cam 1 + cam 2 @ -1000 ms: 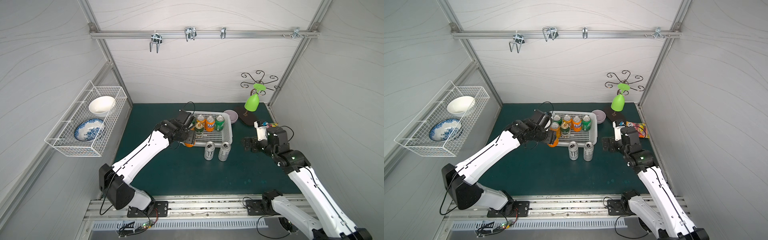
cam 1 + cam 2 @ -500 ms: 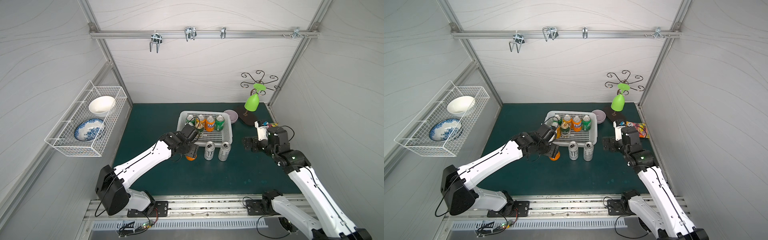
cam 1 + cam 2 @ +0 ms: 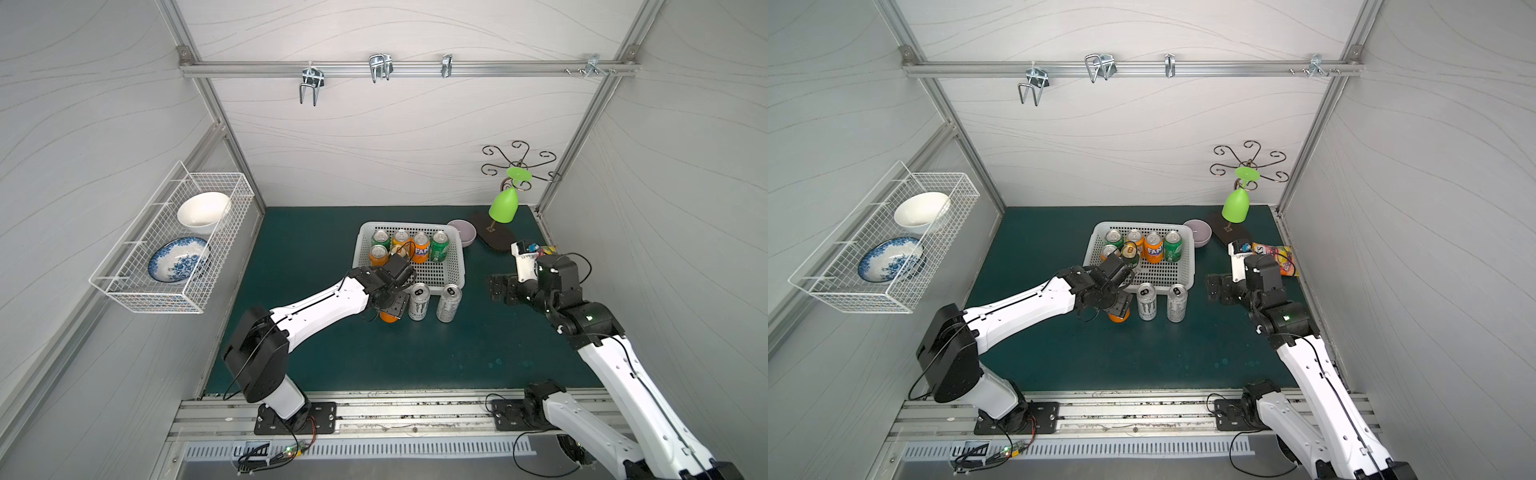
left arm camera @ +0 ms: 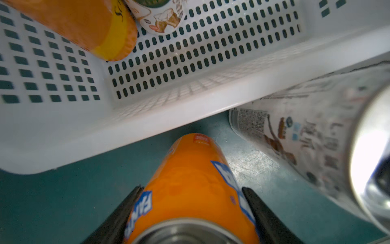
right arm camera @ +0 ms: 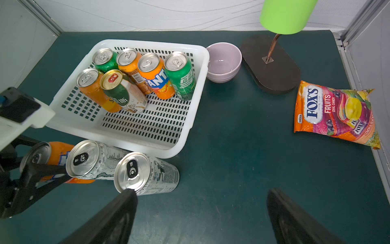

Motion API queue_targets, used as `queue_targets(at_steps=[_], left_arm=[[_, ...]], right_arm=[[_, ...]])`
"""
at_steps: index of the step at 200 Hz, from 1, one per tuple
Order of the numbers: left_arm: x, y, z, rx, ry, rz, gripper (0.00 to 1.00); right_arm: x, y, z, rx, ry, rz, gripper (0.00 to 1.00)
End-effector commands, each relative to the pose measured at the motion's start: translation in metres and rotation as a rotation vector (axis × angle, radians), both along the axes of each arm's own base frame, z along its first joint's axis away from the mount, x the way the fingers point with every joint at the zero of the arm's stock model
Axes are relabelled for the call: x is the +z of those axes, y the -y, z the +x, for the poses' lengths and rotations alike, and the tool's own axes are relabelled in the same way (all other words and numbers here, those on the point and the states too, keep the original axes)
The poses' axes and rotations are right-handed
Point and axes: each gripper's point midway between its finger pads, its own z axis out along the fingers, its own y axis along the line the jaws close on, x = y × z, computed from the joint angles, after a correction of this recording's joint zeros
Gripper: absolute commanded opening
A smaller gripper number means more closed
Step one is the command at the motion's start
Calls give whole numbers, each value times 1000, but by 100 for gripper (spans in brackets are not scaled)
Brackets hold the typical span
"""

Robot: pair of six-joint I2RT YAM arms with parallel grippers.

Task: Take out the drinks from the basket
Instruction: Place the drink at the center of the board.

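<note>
My left tool (image 4: 191, 188) grips a Fanta can (image 4: 190, 164) just outside the basket (image 4: 147, 120), beside a Monster can (image 4: 295, 147). I cannot tell whether it touches the bench (image 3: 332, 353). My right tool (image 5: 201, 193) stands wide, empty.

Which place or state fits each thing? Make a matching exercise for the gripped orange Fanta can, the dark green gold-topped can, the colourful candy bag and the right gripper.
Things:
1. orange Fanta can outside the white perforated plastic basket
2. dark green gold-topped metal can
3. colourful Fox's candy bag
4. right gripper

Places or states:
A. open, holding nothing
B. standing inside the basket
C. clamped in the left gripper, beside the white-silver Monster cans
D. lying flat on the dark green table, near the dark oval stand base

Pairs: 1-C, 2-B, 3-D, 4-A
</note>
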Motion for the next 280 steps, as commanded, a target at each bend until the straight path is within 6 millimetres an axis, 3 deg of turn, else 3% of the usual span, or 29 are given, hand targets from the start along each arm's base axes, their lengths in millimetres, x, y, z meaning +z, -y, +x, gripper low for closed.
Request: queue_targets(at_steps=[1,138,280], left_arm=[[14,18,19,5,82,-36,54],[0,21,20,1,74,-21,60],[12,12,18,4,100,-12,81]], right_arm=[[-2,4,-3,-5,-3,-13,99],[0,4,0,-3,2,-8,99],[4,5,-3,-3,13,2,99]])
